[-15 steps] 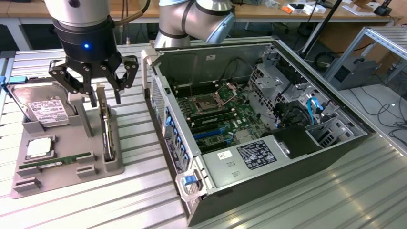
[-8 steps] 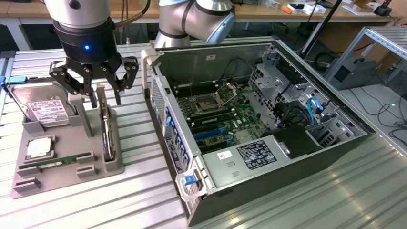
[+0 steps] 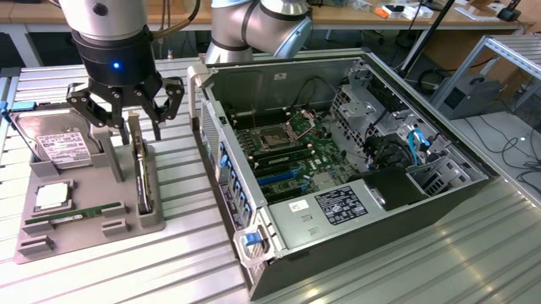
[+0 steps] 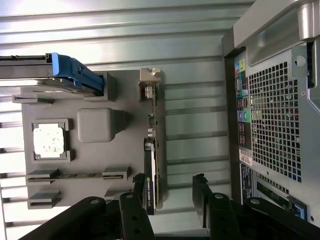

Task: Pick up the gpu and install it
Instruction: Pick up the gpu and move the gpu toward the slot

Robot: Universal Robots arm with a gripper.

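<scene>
The gpu [image 3: 142,174] [image 4: 153,150] stands on edge in a slot of the grey tray [image 3: 93,237] [image 4: 125,165], on the side nearest the open computer case [image 3: 279,79]; the gripper [image 3: 133,130] [image 4: 169,179] hangs over one end of it, jaws spread wide, holding nothing; a hard drive [image 3: 55,144] and a memory stick [image 3: 72,215] occupy other slots.

Tool [image 4: 170,181], jaws spread, straddles the gpu [image 4: 151,145] — seemingly without touching — edge-on in its grey holder [image 4: 90,156].
</scene>
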